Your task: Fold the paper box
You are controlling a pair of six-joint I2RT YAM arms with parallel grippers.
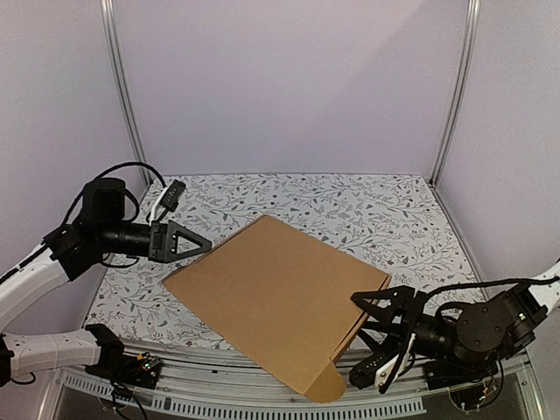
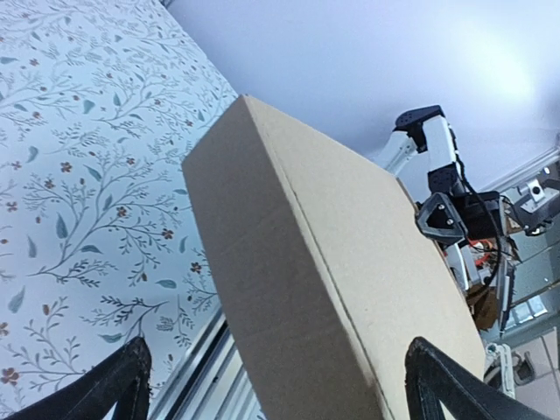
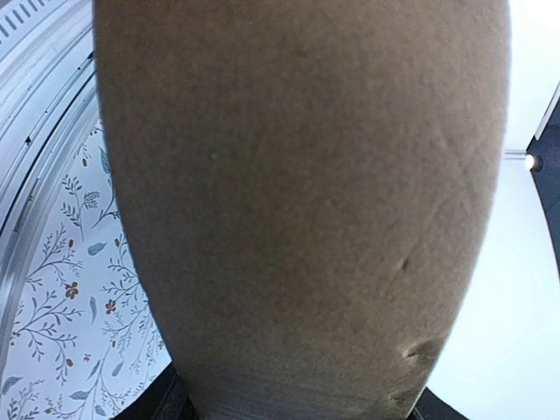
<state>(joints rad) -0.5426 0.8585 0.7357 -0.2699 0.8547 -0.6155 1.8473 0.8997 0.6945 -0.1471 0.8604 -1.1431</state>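
Observation:
The paper box [image 1: 280, 293] is a flat, closed brown cardboard mailer held skewed above the table. A rounded flap [image 1: 326, 387] sticks out at its near corner. My left gripper [image 1: 199, 242] is open, level with the box's far-left edge, fingertips close to it. In the left wrist view, the box's side wall [image 2: 262, 289] lies between my spread fingers [image 2: 118, 385]. My right gripper [image 1: 362, 339] is closed on the box's right side, jaws above and below its edge. In the right wrist view, cardboard [image 3: 297, 201] fills the space between the jaws.
The floral-patterned tabletop [image 1: 367, 210] is enclosed by pale walls with metal posts [image 1: 122, 96] at the back corners. A metal rail [image 1: 219, 398] runs along the near edge, and the box's near corner overhangs it.

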